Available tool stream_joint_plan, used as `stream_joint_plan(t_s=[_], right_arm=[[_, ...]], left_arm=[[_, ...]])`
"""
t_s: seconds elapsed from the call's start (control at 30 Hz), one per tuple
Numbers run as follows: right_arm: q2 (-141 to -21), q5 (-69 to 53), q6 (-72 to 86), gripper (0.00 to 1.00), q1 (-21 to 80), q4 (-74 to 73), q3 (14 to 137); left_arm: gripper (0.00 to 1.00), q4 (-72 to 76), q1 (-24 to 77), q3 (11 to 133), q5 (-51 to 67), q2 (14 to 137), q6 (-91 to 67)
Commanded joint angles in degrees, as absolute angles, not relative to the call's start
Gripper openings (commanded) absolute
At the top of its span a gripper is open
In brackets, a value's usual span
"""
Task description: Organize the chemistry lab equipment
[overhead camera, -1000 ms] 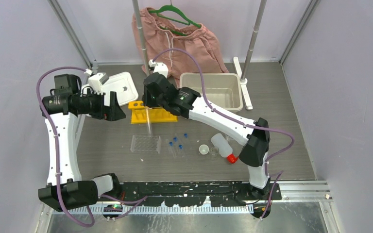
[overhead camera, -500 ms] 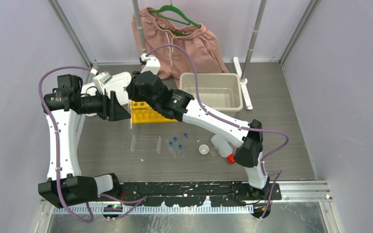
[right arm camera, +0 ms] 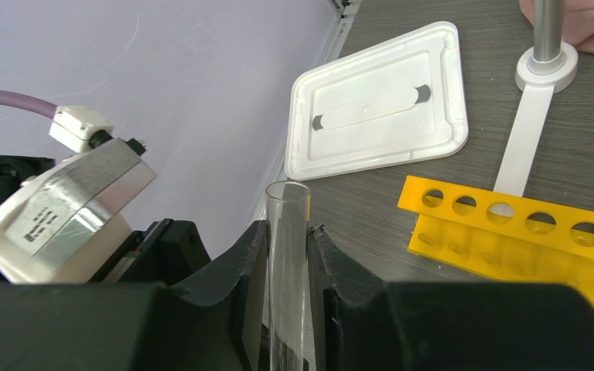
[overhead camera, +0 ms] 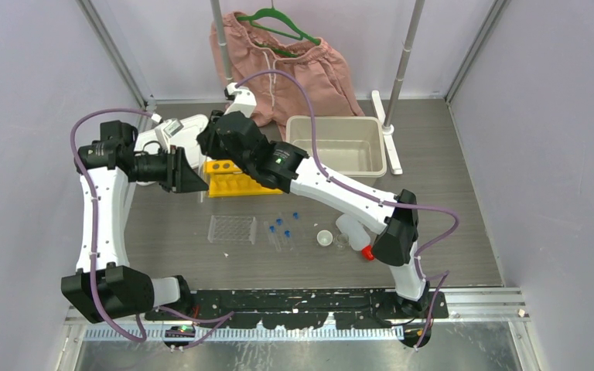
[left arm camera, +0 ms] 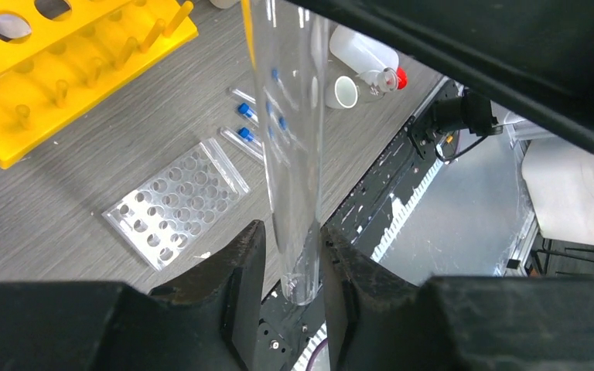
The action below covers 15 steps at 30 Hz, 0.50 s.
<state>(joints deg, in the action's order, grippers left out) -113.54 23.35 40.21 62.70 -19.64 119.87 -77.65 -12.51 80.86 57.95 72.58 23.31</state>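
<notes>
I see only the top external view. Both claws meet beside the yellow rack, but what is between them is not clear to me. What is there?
Observer: The right claw is shut on a long clear tube, just below its open mouth.
Operator: And the left claw?
Observer: The left claw is closing on the same tube from both sides, near its rounded closed end.

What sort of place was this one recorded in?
Probably a staged robot test booth, not a working lab: plain lavender walls close in a grey table, and the yellow tube rack shares it with hanging pink shorts.
</notes>
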Motion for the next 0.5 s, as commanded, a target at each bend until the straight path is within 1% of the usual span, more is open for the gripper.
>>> stream_joint_plan(t_s=[0.0, 0.1, 0.13, 0.2, 0.23, 0.27, 0.3, 0.33, 0.4, 0.43, 0.47], right_arm=[[-112.26, 22.5, 42.12, 0.05, 62.76, -15.48, 121.73], [-111.66, 22.05, 42.14, 0.05, 62.79, -15.64, 121.44], [-111.53, 21.95, 42.0, 0.05, 62.78, -15.67, 121.34], [-111.41, 21.42, 41.69, 0.06, 62.81, -15.91, 121.31], [-111.38, 21.13, 41.66, 0.1, 62.82, -16.17, 121.29], [-111.32, 20.69, 41.55, 0.16, 62.82, -16.53, 121.22], [-111.32, 20.35, 41.46, 0.24, 62.77, -17.07, 121.25], [-111.35, 19.88, 41.32, 0.34, 62.69, -18.27, 121.6], [-111.47, 17.23, 41.2, 0.5, 61.95, -21.9, 122.9], [-111.64, 15.34, 41.24, 0.55, 61.38, -24.24, 123.74], [-111.72, 13.2, 41.39, 0.58, 60.82, -26.6, 124.69]], left_arm=[[0.32, -77.29, -12.75, 80.09, 60.2, 72.66, 24.63], [0.31, -76.56, -12.76, 79.58, 59.89, 72.87, 24.44], [0.29, -76.48, -12.76, 79.61, 59.86, 72.99, 24.43], [0.19, -76.71, -12.79, 79.75, 60.04, 73.14, 24.75], [0.1, -76.79, -12.79, 79.86, 60.12, 73.16, 24.92], [0.03, -76.75, -12.76, 79.89, 60.13, 73.06, 25.08], [0.0, -76.57, -12.79, 79.94, 60.07, 72.85, 25.06], [0.0, -76.13, -12.8, 79.85, 59.85, 72.53, 25.14], [0.0, -75.27, -12.81, 79.45, 59.33, 71.54, 25.46], [0.0, -74.98, -12.77, 79.12, 59.26, 70.89, 26.06], [0.0, -74.74, -12.77, 78.72, 59.25, 70.23, 26.75]])
